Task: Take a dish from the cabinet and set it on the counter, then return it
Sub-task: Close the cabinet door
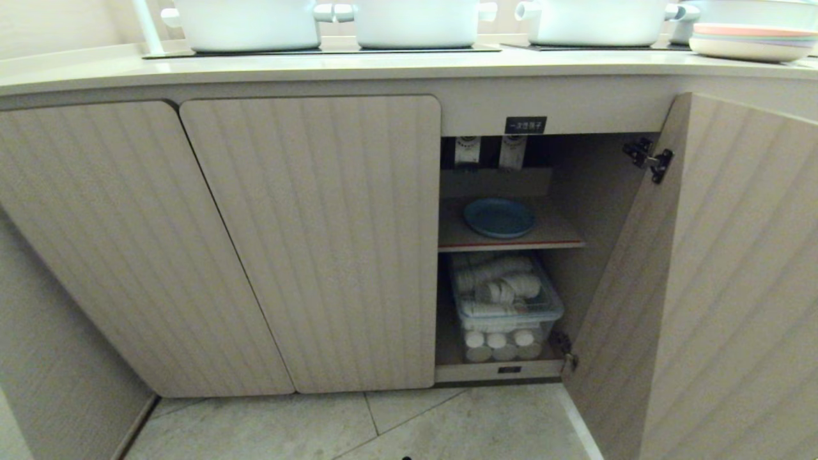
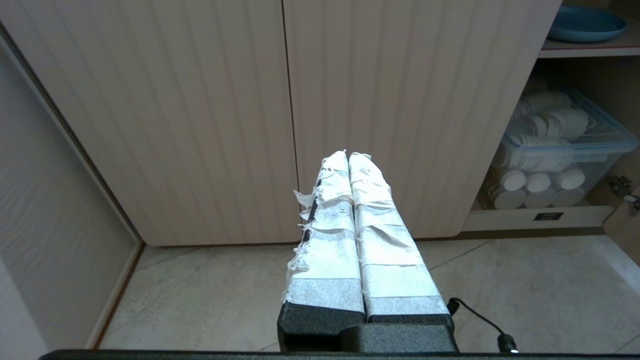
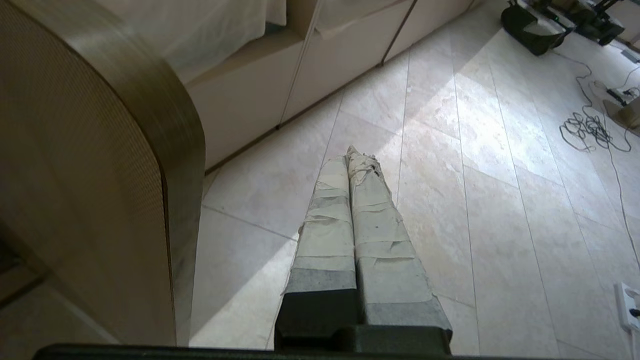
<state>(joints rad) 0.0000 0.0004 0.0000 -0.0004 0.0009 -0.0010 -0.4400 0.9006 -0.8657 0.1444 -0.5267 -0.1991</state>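
Note:
The light-blue dish point(image 1: 500, 217) lies flat on the inner shelf point(image 1: 562, 236) of the cabinet, whose right door point(image 1: 716, 281) stands swung open. The dish point(image 2: 585, 24) also shows in the left wrist view. Above runs the cream counter point(image 1: 319, 67). My left gripper point(image 2: 348, 155) is shut and empty, held low in front of the closed ribbed doors point(image 2: 200, 115), left of the opening. My right gripper point(image 3: 352, 152) is shut with nothing in it, over the floor on the outer side of the open door point(image 3: 100, 190). Neither arm shows in the head view.
A clear lidded bin point(image 1: 508, 306) of white cups fills the cabinet's lower space. White pots point(image 1: 415, 22) stand on the black cooktop, and stacked plates with a pink one uppermost point(image 1: 751, 38) sit at the counter's right. Cables point(image 3: 592, 130) lie on the tiled floor.

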